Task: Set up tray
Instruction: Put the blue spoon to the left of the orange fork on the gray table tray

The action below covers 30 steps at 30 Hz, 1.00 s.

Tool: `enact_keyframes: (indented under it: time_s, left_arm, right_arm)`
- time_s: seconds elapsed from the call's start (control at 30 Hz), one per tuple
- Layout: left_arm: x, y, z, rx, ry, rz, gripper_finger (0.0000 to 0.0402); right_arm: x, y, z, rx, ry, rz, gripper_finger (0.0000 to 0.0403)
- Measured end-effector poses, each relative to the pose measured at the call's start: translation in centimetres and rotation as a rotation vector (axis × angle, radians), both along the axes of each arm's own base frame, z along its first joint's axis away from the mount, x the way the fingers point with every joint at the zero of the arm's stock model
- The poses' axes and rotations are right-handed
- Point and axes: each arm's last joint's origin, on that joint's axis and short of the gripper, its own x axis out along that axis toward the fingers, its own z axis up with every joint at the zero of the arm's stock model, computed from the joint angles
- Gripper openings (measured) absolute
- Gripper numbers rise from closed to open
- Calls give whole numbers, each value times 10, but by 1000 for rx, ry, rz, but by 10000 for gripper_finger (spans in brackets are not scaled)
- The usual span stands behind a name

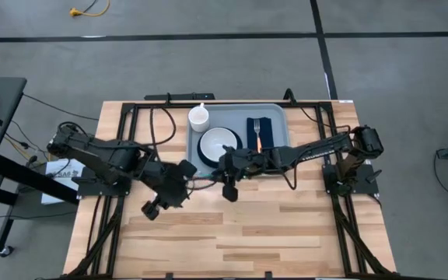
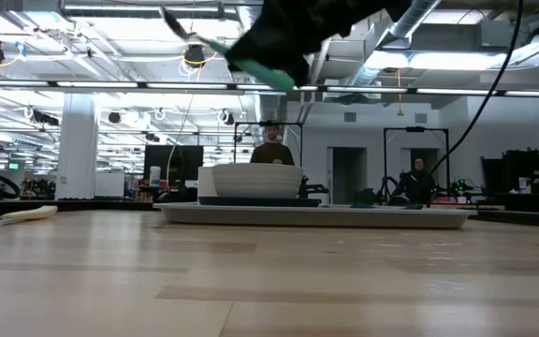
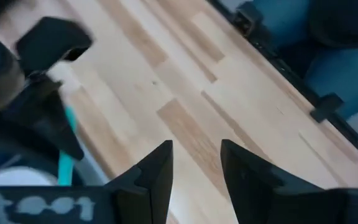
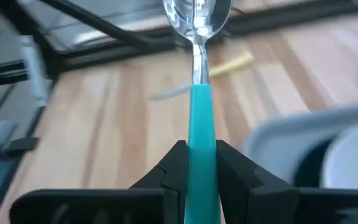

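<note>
The light blue-grey tray [image 1: 277, 117] lies at the table's far middle. It holds a white cup [image 1: 199, 118], a white bowl on a dark teal plate [image 1: 220, 144] and a navy napkin [image 1: 259, 132] with an orange-handled fork on it. My right gripper [image 1: 225, 167] hovers by the tray's near edge, shut on a teal-handled spoon [image 4: 199, 118]. In the low view the spoon [image 2: 269, 75] hangs high above the table. My left gripper [image 3: 194, 162] is open over bare wood, just left of the right gripper. My right gripper pinches the spoon's teal handle [image 4: 200, 140] between its two fingers. The spoon runs straight on from the fingers, its shiny bowl [image 4: 197, 15] at the far end. It is lifted clear of the table and the tray.
A yellow-handled utensil [image 4: 229, 65] lies flat on the wood left of the tray, and shows in the low view as a pale utensil [image 2: 26, 213]. Bare wood fills the table's near half [image 1: 232, 241]. People stand in the room beyond the table.
</note>
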Motion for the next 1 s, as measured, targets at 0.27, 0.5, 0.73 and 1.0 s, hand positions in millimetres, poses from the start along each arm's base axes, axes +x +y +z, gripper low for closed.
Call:
enact_keyframes:
  time_s: [0.27, 0.5, 0.73, 1.0]
  left_arm:
    - [17, 36, -4, -74, -41, 217, 126]
    - [25, 76, -57, -105, 11, 415, 126]
    - [-2, 94, -103, -188, -134, 547, 126]
    - [-49, 96, -152, -314, -398, 710, 126]
  right_arm:
    - [-19, -29, -21, -80, 269, -447, 49]
    - [-37, -38, -29, -94, 406, -650, 49]
    - [-53, -36, -27, -148, 434, -839, 49]
    - [-66, -43, -35, -123, 466, -1015, 49]
